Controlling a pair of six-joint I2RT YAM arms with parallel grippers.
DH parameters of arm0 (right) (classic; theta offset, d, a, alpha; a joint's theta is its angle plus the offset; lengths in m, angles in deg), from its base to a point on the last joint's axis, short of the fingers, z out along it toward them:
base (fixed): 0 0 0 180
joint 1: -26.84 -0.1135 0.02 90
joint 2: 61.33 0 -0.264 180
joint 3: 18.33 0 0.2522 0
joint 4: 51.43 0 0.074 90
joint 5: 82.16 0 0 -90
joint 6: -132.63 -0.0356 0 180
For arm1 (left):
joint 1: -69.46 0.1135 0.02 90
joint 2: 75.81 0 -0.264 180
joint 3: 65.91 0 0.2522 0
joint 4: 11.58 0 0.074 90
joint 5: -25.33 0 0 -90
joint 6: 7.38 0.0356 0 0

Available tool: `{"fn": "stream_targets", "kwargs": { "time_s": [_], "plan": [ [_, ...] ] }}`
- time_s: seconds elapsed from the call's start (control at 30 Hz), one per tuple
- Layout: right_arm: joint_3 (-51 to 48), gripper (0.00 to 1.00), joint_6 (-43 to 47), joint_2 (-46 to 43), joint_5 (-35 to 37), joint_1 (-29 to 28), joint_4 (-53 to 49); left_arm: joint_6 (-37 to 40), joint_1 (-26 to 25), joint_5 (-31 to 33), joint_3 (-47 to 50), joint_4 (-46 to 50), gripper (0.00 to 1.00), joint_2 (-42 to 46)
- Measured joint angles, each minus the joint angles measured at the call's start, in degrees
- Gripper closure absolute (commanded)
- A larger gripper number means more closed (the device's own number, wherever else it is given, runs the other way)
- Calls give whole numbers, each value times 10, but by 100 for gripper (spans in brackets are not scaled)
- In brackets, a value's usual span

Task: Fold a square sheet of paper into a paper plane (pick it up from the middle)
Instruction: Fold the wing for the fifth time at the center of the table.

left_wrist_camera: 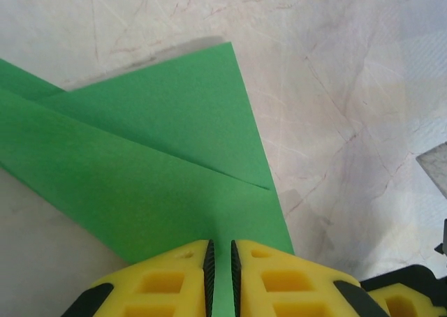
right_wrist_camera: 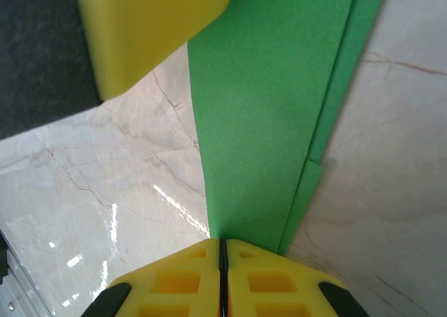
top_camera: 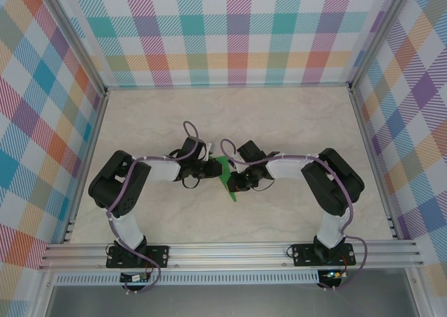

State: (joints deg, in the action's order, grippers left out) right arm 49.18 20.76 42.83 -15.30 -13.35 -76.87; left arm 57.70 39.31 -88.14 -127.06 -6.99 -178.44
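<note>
- At the middle of the marble-patterned table (top_camera: pixel 293 121): the left gripper (top_camera: pixel 208 169) and right gripper (top_camera: pixel 236 179) nearly meet, with one green paper (top_camera: pixel 225 176) between them.
- Surroundings: checked walls (top_camera: pixel 237 31) on three sides. An aluminium rail (top_camera: pixel 230 251) along the near edge carries both arm bases. Purple cables (top_camera: pixel 190 128) loop over the arms.
- In the way: each gripper crowds the other. From the right wrist, a yellow finger (right_wrist_camera: pixel 150 31) of the left gripper hangs just beside the paper's left edge.
- Paper, edges: folded and layered. From the left wrist, one flap lies over another, with a slanting fold edge and a sharp far corner. From the right wrist, it is a long strip with a second layer showing along its right side. I cannot tell whether it lies on the table or is lifted clear.
- Open room: bare table all round the pair, widest toward the far wall and fair toward both side walls.
- Left claw: the jaws are drawn to a narrow slit, with the green paper running between the pads, not pinched.
- Right claw: the jaws are pressed together with no gap to see, and the paper's narrow end is nipped between them.
</note>
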Motion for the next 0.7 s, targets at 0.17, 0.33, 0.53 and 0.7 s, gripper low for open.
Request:
{"fn": "stream_targets", "kwargs": {
  "time_s": [0.17, 0.33, 0.53, 0.7],
  "plan": [
    [0, 91, 2, 0, 0, 1, 0, 15, 3, 27, -18, 18, 84, -3],
    [0, 91, 3, 0, 0, 1, 0, 30, 14, 37, -35, 29, 84, -11],
    [-1, 92, 4, 0, 0, 1, 0, 47, 29, 35, -53, 45, 84, -24],
    [-1, 92, 5, 0, -1, 1, 0, 53, 36, 24, -59, 48, 84, -30]
  ]
}}
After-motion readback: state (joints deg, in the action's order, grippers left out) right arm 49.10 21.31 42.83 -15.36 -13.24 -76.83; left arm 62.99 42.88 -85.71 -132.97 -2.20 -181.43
